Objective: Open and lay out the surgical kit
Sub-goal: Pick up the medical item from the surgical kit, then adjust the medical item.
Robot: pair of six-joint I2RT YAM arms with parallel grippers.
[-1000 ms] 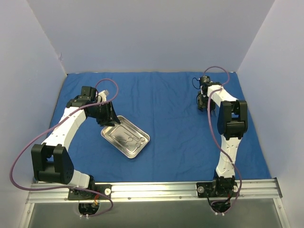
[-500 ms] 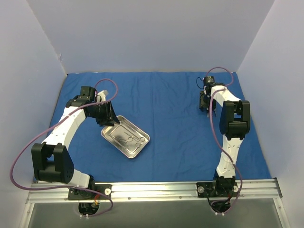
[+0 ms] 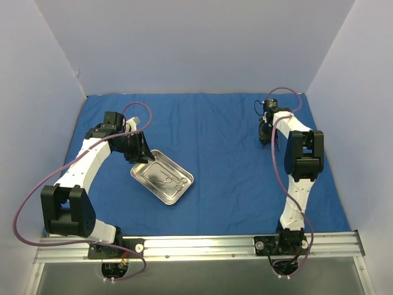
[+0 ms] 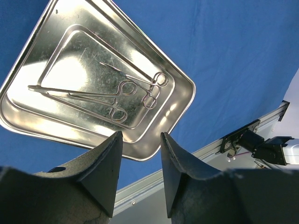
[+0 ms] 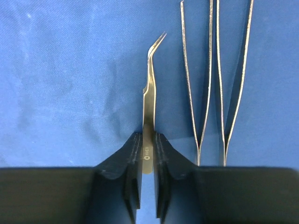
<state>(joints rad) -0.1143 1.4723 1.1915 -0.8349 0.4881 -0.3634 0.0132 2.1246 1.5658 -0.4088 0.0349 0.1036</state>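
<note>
The blue cloth wrap lies opened and spread flat, covering the work area from the back wall to the near rail. You will find the steel tray resting on the cloth in its left half, turned at an angle to the cloth's edges.

Inside the tray lie two ring-handled instruments. The longer instrument runs along the tray floor. The shorter instrument lies beside it, and their ring ends sit close together. You cannot tell from the wrist view whether the rings touch.

The left claw hangs over the far left corner of the tray. Its fingers are spread apart with nothing between them.

At the far right of the cloth, well apart from the tray, the right claw is pressed together on the bent-tip tweezers. It pinches them at the blunt end, and the hooked tip points away from the claw. You cannot tell whether the tip rests on the cloth or is raised.

Just to the right of the pinched piece, two straight tweezers lie side by side on the cloth, roughly parallel to it. Neither one touches the claw.
</note>
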